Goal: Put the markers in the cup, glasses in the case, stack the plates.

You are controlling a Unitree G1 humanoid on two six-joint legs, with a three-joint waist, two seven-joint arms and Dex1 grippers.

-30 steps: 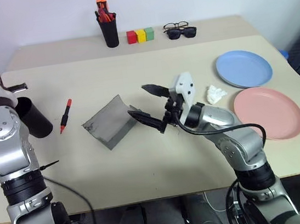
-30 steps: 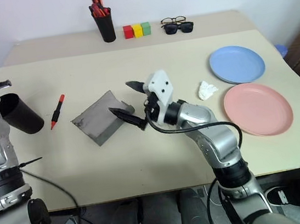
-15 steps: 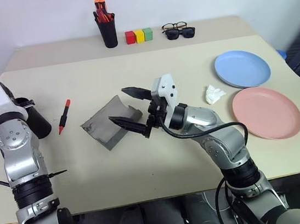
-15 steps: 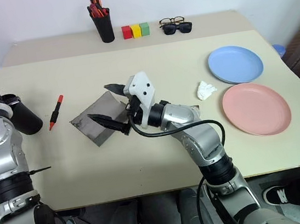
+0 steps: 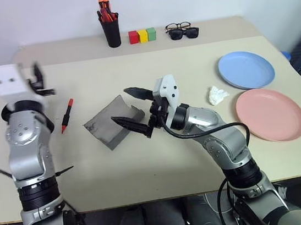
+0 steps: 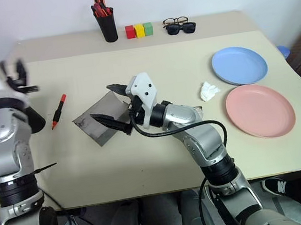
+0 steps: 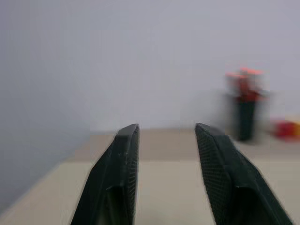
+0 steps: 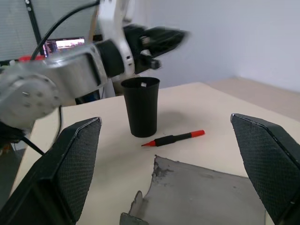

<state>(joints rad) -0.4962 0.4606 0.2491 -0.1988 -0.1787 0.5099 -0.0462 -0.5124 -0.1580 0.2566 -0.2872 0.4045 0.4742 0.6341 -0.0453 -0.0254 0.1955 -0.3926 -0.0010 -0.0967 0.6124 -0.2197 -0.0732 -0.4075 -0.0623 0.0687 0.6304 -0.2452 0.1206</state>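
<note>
The red-capped black marker (image 5: 66, 116) lay on the bench (image 5: 146, 163), just beside the wide black cup (image 8: 141, 106), which stood upright and, in the right wrist view, showed nothing above its rim; whether the white marker was already inside could not be told. The grey felt case (image 5: 110, 124) lay near the bench's middle with its curved flap raised; no wire-rimmed glasses could be made out in or beside it. The light blue plate (image 5: 246, 69) and the pink plate (image 5: 270, 114) sat side by side at the bench's right end, close together but not stacked.

Judged from this layout, at least one marker remained to be put in the cup, the plates remained to be stacked, and the glasses step could not be assessed.

The left gripper (image 5: 38, 83) hovered above the bench over the cup's place, near the marker's capped end but clear of it; its jaws stood partly parted with nothing between them, as the left wrist view showed. The right gripper (image 5: 132, 108) was held level, pointing toward the robot's left, its jaws spread wide and empty, straddling the near corner of the case, with the marker and cup well beyond its fingertips (image 8: 77, 164).

Along the far edge stood a pen holder (image 5: 110, 31), three coloured blocks (image 5: 141, 35) and dark eyewear (image 5: 182, 30); a crumpled tissue (image 5: 217, 95) lay near the plates.
</note>
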